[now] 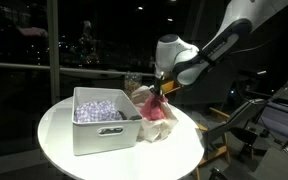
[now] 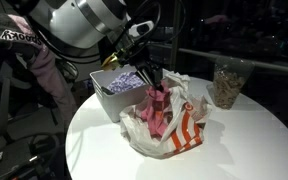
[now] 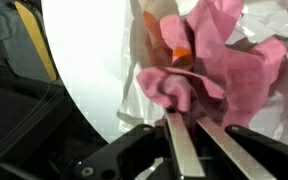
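My gripper (image 3: 189, 108) is shut on a pink cloth (image 3: 219, 70), its two fingers pinching a fold of it. In both exterior views the pink cloth (image 1: 157, 108) (image 2: 156, 108) hangs from the gripper (image 1: 160, 92) (image 2: 151, 85) just above an orange-and-white crumpled bag (image 2: 174, 130) lying on the round white table (image 1: 59, 135) (image 2: 244, 140). The cloth's lower part still rests in the bag. In the wrist view the white wrapping (image 3: 269, 20) spreads under the cloth.
A white bin (image 1: 102, 118) (image 2: 119, 85) holding purple-patterned material stands on the table beside the bag. A clear cup (image 2: 227, 82) with brown contents stands at the table's far side. Dark windows and chairs surround the table.
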